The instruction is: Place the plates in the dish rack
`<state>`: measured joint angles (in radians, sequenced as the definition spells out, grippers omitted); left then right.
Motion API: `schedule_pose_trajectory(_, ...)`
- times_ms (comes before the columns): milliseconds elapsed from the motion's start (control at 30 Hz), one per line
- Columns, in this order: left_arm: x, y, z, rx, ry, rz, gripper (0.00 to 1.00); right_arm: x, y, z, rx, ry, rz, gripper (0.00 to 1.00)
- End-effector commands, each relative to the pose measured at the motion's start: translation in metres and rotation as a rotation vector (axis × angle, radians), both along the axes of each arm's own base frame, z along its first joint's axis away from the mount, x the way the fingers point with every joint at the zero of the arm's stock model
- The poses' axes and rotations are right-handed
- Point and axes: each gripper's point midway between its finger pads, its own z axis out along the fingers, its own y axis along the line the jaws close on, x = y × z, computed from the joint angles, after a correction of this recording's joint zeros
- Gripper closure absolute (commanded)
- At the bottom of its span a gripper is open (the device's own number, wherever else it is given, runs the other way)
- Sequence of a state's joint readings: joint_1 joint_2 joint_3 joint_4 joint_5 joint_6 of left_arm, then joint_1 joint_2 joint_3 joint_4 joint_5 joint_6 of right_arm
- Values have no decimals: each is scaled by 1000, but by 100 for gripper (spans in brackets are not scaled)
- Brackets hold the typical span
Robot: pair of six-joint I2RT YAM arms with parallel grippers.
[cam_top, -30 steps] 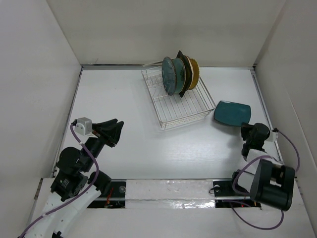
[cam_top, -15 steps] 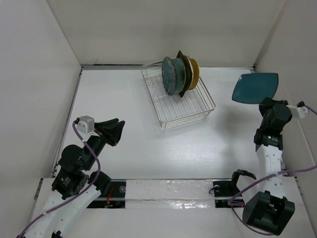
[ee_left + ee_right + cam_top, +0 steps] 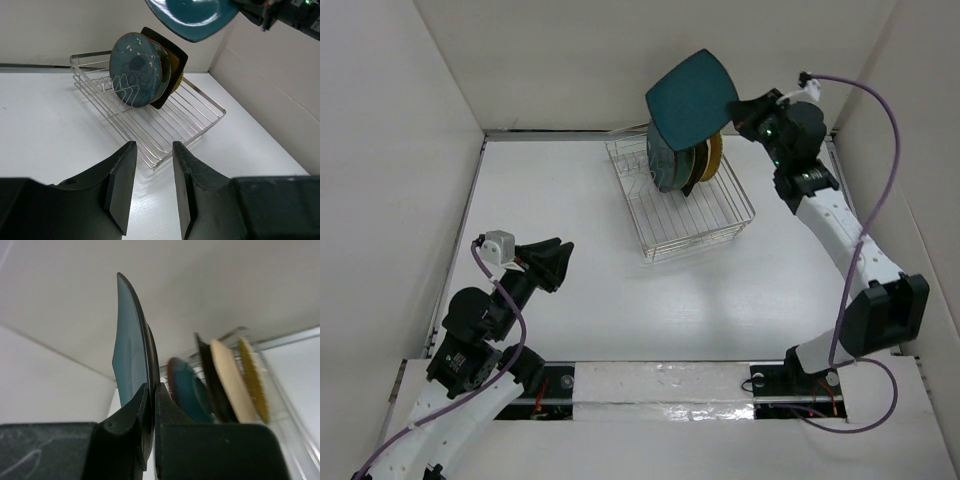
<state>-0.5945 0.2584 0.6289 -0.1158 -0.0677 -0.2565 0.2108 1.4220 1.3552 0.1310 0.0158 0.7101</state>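
Though turned askew to the edges of the white desk (image 3: 600, 300), stands near the far edge, right of middle: rectangular silver wire dish rack (image 3: 692, 215). Loaded at its far end with plates upright on edge, packed close. Foremost, two round teal plates, one behind the other; behind them, black-rimmed square plate (image 3: 175, 52), round cream plate (image 3: 227, 382), mustard-yellow plate (image 3: 252, 377) rearmost. Above that row and apart from it, square dark teal plate (image 3: 690, 98), tilted, pinched by one edge in the right gripper (image 3: 150, 407), jaws closed tight on it. Toward the near-left corner, left gripper (image 3: 152, 185), jaws parted, gripping nothing.
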Motion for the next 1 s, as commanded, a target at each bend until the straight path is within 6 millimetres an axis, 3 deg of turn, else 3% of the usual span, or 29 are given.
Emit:
schedule_pose_trajectory(0, 5, -1, 5, -12, -16, 11, 69, 1, 25, 106, 46, -290, 24, 100)
schedule_pose_trajectory(33, 5, -1, 5, -14, -16, 11, 69, 7, 38, 104, 32, -280, 32, 100)
schedule_pose_trajectory(67, 5, -1, 4, -10, -12, 11, 69, 9, 46, 122, 34, -312, 38, 100)
schedule_pose_trajectory(100, 6, -1, 3, -10, -10, 14, 69, 29, 58, 103, 15, -271, 41, 100)
schedule_pose_trajectory(233, 7, 0, 2, -8, -7, 22, 69, 58, 91, 90, -78, -246, -11, 100)
schedule_pose_trajectory(267, 8, 0, 2, -8, -6, 25, 69, 59, 105, 89, -97, -245, -8, 100)
schedule_pose_trajectory(300, 9, 1, 2, -7, -3, 31, 69, 59, 108, 102, -105, -270, -32, 100)
schedule_pose_trajectory(333, 9, 1, 1, -4, -1, 33, 69, 73, 111, 83, -163, -236, -81, 100)
schedule_pose_trajectory(367, 10, 1, 0, -3, 2, 34, 69, 71, 121, 89, -174, -251, -84, 100)
schedule_pose_trajectory(400, 10, 1, -1, -2, 5, 39, 69, 75, 127, 79, -200, -237, -93, 100)
schedule_pose_trajectory(567, 12, 2, -2, 2, 10, 48, 69, 82, 139, 71, -336, -247, -213, 100)
schedule_pose_trajectory(967, 13, 3, -3, 4, 14, 56, 69, 71, 153, 41, -570, -241, -316, 100)
